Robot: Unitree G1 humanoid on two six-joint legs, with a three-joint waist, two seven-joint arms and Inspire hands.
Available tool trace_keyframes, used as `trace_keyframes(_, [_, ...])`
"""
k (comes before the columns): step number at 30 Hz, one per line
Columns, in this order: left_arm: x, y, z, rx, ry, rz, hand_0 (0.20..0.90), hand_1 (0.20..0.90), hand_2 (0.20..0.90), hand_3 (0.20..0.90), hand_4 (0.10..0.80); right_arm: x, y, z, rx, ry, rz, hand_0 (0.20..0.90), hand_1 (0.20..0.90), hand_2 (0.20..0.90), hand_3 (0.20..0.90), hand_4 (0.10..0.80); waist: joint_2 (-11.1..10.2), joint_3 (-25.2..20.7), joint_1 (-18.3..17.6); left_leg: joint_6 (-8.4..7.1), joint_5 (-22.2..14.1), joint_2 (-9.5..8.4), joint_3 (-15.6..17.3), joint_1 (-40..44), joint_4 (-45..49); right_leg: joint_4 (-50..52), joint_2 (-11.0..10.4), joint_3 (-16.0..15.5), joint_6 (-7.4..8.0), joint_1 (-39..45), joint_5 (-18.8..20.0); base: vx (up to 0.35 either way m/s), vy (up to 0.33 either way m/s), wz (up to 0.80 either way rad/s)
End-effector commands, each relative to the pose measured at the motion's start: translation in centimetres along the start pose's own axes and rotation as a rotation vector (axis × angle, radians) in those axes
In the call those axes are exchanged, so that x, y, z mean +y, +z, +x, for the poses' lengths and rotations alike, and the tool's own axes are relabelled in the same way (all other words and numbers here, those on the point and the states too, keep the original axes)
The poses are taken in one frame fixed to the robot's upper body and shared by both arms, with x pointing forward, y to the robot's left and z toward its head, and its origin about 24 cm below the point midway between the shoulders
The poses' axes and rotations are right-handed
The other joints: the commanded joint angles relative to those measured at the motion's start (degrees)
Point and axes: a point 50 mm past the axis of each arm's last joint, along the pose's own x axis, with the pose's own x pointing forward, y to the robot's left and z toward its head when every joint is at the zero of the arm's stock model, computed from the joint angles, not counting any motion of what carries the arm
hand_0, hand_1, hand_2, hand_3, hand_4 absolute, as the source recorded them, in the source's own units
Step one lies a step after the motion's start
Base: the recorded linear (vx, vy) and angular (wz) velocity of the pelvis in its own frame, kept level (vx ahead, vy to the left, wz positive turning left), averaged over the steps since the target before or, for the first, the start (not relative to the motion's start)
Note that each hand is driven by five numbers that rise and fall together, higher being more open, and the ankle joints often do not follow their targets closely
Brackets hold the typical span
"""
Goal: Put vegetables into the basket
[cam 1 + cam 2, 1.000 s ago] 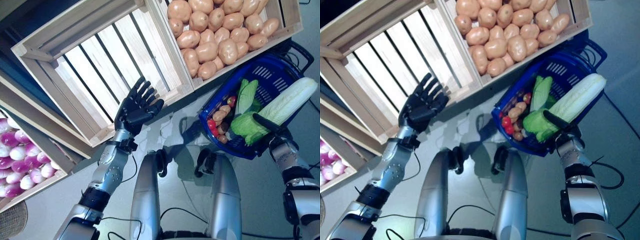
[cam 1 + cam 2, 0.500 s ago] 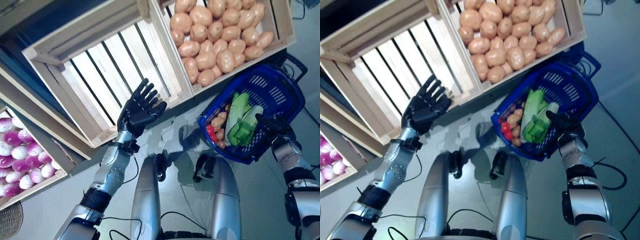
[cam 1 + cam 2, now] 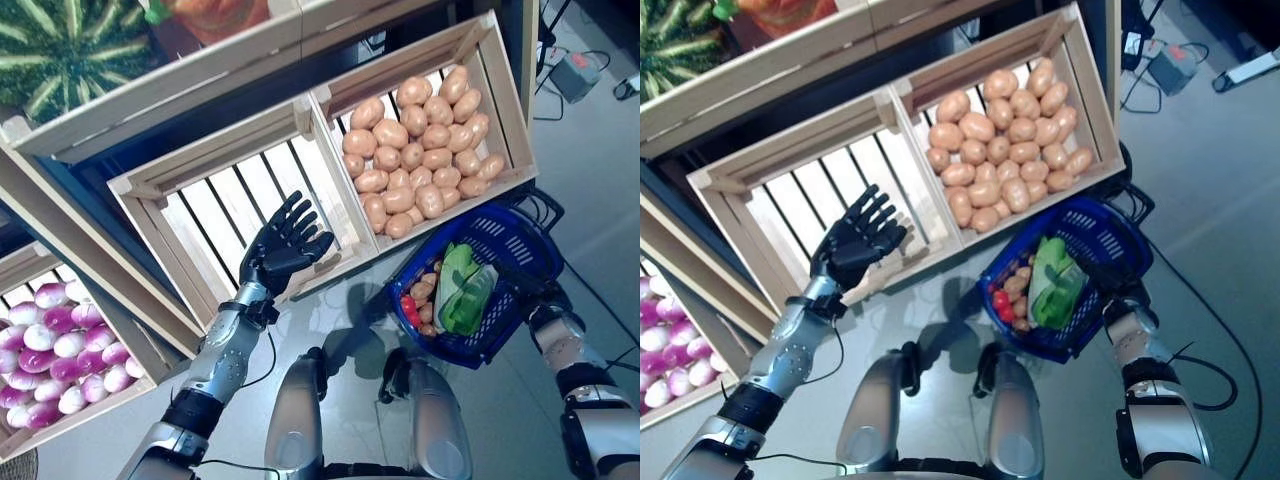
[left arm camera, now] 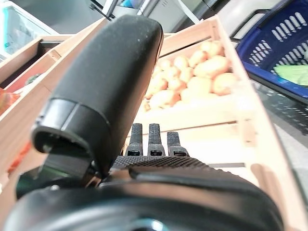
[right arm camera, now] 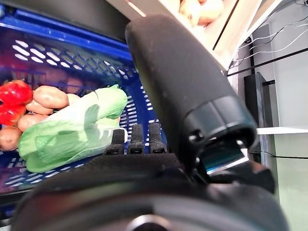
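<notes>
The blue basket (image 3: 516, 232) stands on the floor below the stand's right crate. In it lie two pale green leafy cabbages (image 3: 462, 290), small potatoes (image 3: 424, 292) and red round vegetables (image 3: 409, 312). My right hand (image 3: 1119, 289) is at the basket's near right rim, fingers (image 5: 137, 136) straight and empty, just short of the cabbages (image 5: 72, 130). My left hand (image 3: 283, 250) is raised in front of the slatted wooden crate (image 3: 225, 200), fingers spread and empty; its fingers (image 4: 151, 139) point toward the stand.
The wooden stand with its crates and shelves fills the far side and left; the right crate's front edge (image 3: 455, 210) overhangs the basket. A power box with cables (image 3: 575, 75) lies on the floor at the far right. Grey floor lies right of the basket.
The right hand let a cabbage go into the basket; it now waits at the rim. The camera has tilted up and back. The left hand stays raised.
</notes>
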Motion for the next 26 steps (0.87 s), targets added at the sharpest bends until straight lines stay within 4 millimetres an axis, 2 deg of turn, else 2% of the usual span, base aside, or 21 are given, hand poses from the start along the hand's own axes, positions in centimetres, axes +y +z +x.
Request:
trace_keyframes(1, [-0.5,-0.7,-1.2,-0.003,-0.077,0.042,0.900,0.900,0.900,0.900,0.800,-0.5,-2.0,-0.7,-0.021,0.063,0.041,0.900,0.900,0.900,0.900,0.800,-2.27,-10.82,1.19,3.21,0.39,-2.22,3.49,6.52,-7.72,-14.23,1.74,-0.73,-1.70,10.87,5.00,0.148,0.038,-0.07])
trace_keyframes(6, [0.5,-4.0,-3.0,0.111,-0.011,0.120,0.900,0.900,0.900,0.900,0.800,-1.2,-8.9,-2.6,0.143,0.049,0.099,0.900,0.900,0.900,0.900,0.800,-2.54,-15.68,1.25,3.36,4.39,-4.12,3.51,14.78,-19.85,-25.37,2.89,-0.16,-0.14,18.82,8.48,0.141,0.073,-0.04])
trace_keyframes(8, [1.2,-5.8,-4.3,0.177,0.011,0.191,0.900,0.900,0.900,0.900,0.800,-1.5,-11.9,-3.9,0.205,0.056,0.051,0.900,0.900,0.900,0.900,0.800,-2.48,-17.87,1.11,3.48,6.08,-4.73,3.77,17.86,-25.03,-29.38,3.38,0.04,0.37,21.14,10.10,0.112,0.084,0.02])
trace_keyframes(13, [3.1,-9.1,-7.4,0.316,0.080,0.276,0.900,0.900,0.900,0.900,0.800,-1.4,-16.7,-6.4,0.369,0.150,-0.084,0.900,0.900,0.900,0.900,0.800,-1.98,-21.50,0.37,3.50,9.39,-5.69,3.84,23.38,-34.81,-36.62,4.41,1.24,1.26,24.68,13.32,0.070,0.078,-0.02])
trace_keyframes(14, [3.2,-9.3,-7.5,0.324,0.084,0.282,0.900,0.900,0.900,0.900,0.800,-1.4,-16.9,-6.5,0.377,0.153,-0.092,0.900,0.900,0.900,0.900,0.800,-1.95,-21.67,0.32,3.47,9.61,-5.72,3.86,23.70,-35.41,-37.09,4.47,1.29,1.32,24.89,13.55,0.049,0.075,-0.10])
trace_keyframes(15, [3.7,-10.4,-8.5,0.369,0.100,0.324,0.900,0.900,0.900,0.900,0.800,-1.5,-18.1,-7.3,0.433,0.183,-0.145,0.900,0.900,0.900,0.900,0.800,-1.84,-22.67,-0.06,3.37,10.43,-5.83,4.24,25.15,-38.29,-39.47,4.72,1.35,1.68,25.87,14.53,0.025,0.052,-0.11])
trace_keyframes(20, [5.4,-13.6,-11.4,0.539,0.158,0.402,0.900,0.900,0.900,0.900,0.800,-3.1,-21.6,-9.9,0.605,0.247,-0.301,0.900,0.900,0.900,0.900,0.800,-1.62,-24.07,-1.35,3.04,9.93,-6.10,4.03,24.83,-38.59,-40.80,4.88,1.58,2.24,25.90,15.07,-0.022,0.043,-0.04])
trace_keyframes(26, [6.1,-15.1,-13.2,0.599,0.215,0.316,0.900,0.900,0.900,0.900,0.800,-5.3,-23.2,-11.4,0.687,0.165,-0.293,0.900,0.900,0.900,0.900,0.800,-1.19,-23.74,-2.53,3.30,9.62,-6.22,4.61,26.01,-38.59,-40.80,5.14,1.95,1.94,26.92,14.49,0.000,0.000,0.00])
